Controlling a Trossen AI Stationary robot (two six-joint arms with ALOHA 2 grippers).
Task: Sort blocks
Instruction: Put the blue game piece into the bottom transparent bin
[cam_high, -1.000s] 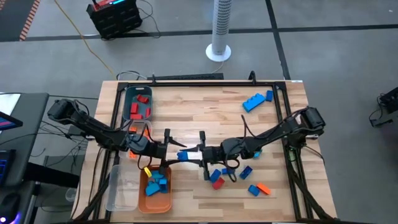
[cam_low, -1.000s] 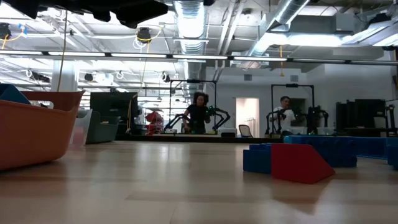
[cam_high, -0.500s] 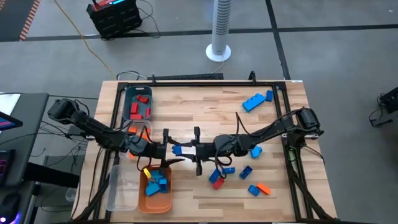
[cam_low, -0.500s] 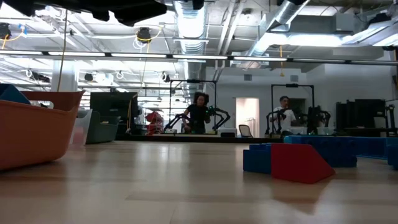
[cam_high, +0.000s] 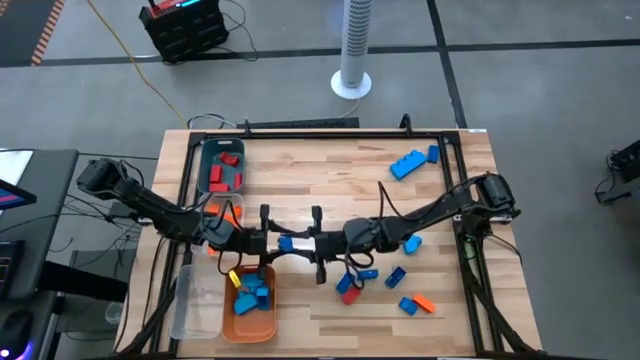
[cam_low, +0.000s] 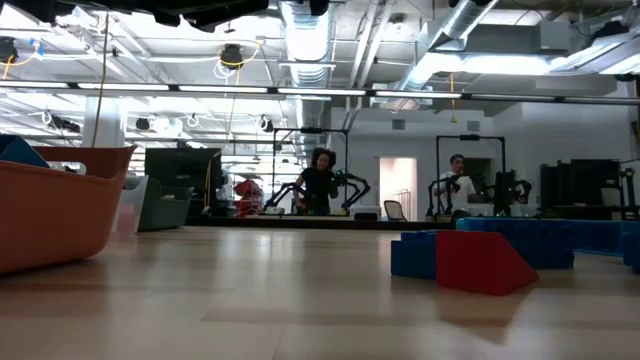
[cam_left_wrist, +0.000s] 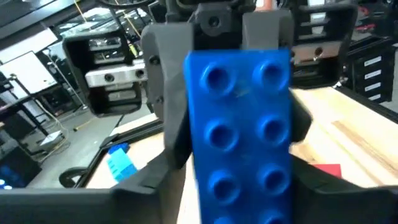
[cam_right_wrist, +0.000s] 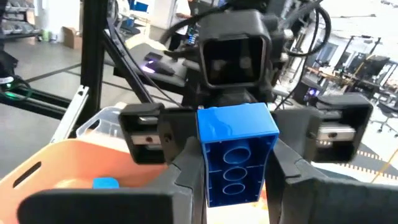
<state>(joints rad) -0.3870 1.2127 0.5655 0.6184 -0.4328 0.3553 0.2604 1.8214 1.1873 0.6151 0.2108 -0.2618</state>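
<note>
Right gripper (cam_high: 318, 243): my fingers clamp the blue block (cam_high: 287, 243) at mid-table, long axis upright.
Left gripper (cam_high: 263, 240): around the block's far side; clamped or not, I cannot tell.
Tray (cam_high: 268, 318): beside left gripper, near edge.

A darker blue studded block (cam_high: 287, 243) is seen at the centre of the high view, raised above the worktop between the two arms; in the right wrist view its hollow underside (cam_right_wrist: 235, 152) is shown. Light blue blocks (cam_high: 254, 291) are piled at lower left, red ones (cam_high: 227, 172) at upper left. Two blue blocks (cam_high: 411, 162) lie at upper right. Blue, red and orange blocks (cam_high: 380, 285) are scattered at lower centre-right.
</note>
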